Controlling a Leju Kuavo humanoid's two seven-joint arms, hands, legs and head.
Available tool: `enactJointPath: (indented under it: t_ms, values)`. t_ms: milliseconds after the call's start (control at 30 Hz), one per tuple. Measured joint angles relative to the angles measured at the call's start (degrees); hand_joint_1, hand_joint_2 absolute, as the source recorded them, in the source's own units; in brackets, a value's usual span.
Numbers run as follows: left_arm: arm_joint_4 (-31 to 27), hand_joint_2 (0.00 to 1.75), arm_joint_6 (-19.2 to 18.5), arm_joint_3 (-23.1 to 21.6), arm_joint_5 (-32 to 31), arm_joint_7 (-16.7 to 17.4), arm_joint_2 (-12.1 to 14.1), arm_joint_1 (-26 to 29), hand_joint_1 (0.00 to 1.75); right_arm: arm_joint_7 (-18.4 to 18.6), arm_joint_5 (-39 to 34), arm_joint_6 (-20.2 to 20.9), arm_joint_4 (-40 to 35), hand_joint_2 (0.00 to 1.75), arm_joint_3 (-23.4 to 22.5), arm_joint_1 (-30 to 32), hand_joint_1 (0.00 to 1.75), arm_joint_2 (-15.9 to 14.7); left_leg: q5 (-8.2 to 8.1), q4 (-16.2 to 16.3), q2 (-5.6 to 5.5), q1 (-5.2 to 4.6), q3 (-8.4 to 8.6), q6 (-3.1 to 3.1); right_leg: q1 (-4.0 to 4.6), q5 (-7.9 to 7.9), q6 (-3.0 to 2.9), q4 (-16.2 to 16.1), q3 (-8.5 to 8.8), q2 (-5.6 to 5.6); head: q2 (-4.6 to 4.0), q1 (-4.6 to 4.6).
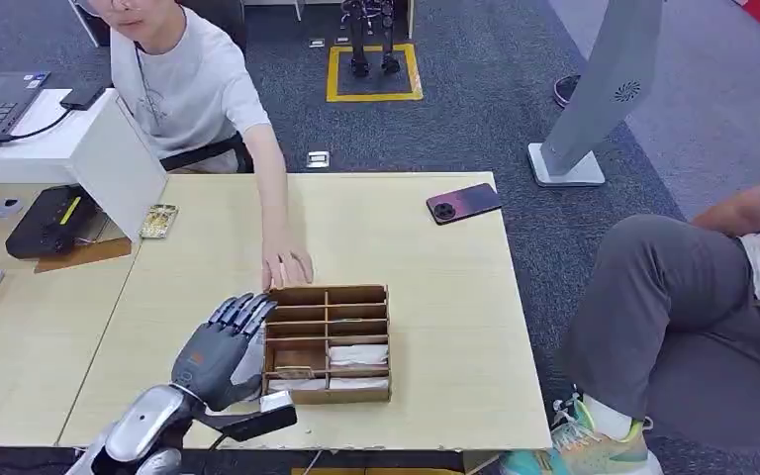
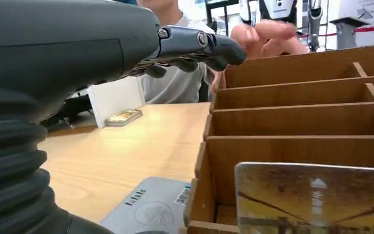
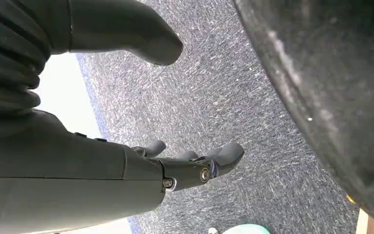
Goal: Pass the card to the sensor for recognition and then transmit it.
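Observation:
My left hand (image 1: 224, 344) hovers over the table just left of a wooden divided box (image 1: 328, 342), fingers (image 2: 195, 44) stretched out straight and holding nothing. A yellowish card (image 2: 315, 200) stands in the box's nearest compartment. On the table by the box's near left corner, close to my thumb, lies a grey card (image 2: 148, 207) reader. A person's hand (image 1: 287, 267) touches the box's far left corner. A black device (image 1: 51, 220) sits on the left table beside a white panel. My right hand (image 3: 195, 165) hangs over grey carpet, fingers apart and bare.
A dark phone (image 1: 463, 203) lies at the table's far right. A small patterned card (image 1: 158, 221) rests by the white panel (image 1: 124, 163). One person sits behind the table, another (image 1: 693, 287) to its right. White items (image 1: 358, 354) fill the box's near right compartments.

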Motion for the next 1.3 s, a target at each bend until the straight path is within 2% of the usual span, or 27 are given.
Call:
enactJointPath:
  t_ms: [233,300,400,567,900,1133,1300]
  values:
    - [3.3,1.75,0.5,0.0,0.1,1.0,-2.1,-1.0,0.0,0.0,0.1,0.0,0.0,1.75,0.0,0.0,0.0,0.0,0.0,0.0,-0.02,0.0,-0.01,0.0,0.0,0.0,0.0,0.0,0.03,-0.02,0.0,0.0]
    - [2.2,1.75,1.6,0.1,1.2,1.0,-1.2,-0.2,0.0,0.0,-0.2,-0.1,0.0,1.75,0.0,0.0,0.0,0.0,0.0,0.0,0.04,0.03,-0.01,0.0,0.02,0.0,0.0,0.0,0.05,0.04,0.0,0.02]
    - [-1.8,1.75,1.1,1.6,2.6,-0.4,1.4,1.7,0.0,0.0,-0.5,-0.2,0.0,1.75,0.0,0.1,0.0,0.0,-0.04,0.0,0.07,0.04,0.03,-0.06,0.04,-0.01,-0.01,0.0,0.01,0.11,0.0,0.0]
    - [-6.2,1.75,1.1,4.2,2.4,-1.2,3.6,4.7,0.0,0.0,-0.5,-0.2,0.0,1.75,0.0,0.1,0.0,0.0,-0.04,0.0,0.05,0.06,0.0,-0.06,0.06,-0.03,-0.03,0.0,0.01,0.07,0.0,0.0]
    - [-8.8,1.75,1.1,6.1,1.2,-1.4,4.8,5.7,0.0,0.0,-0.5,-0.2,0.0,1.75,0.0,0.1,0.0,0.0,-0.04,0.0,0.05,0.05,0.02,-0.06,0.05,-0.02,-0.02,0.0,0.04,0.06,0.0,0.0]
    - [-10.0,1.75,0.5,6.2,3.1,-3.5,5.4,5.9,0.0,0.0,-0.5,-0.2,0.0,1.75,-0.1,0.1,0.0,0.0,-0.04,0.0,0.05,0.06,0.01,-0.06,0.06,-0.02,-0.02,0.0,0.02,0.07,0.0,0.0]
    - [-11.2,1.75,-0.6,6.1,6.9,-8.0,5.8,6.5,0.0,-0.1,-0.4,-0.1,0.0,1.75,-0.1,0.1,0.0,0.0,-0.04,0.0,0.06,0.06,0.01,-0.06,0.06,-0.02,-0.03,0.0,0.02,0.07,0.0,0.0]
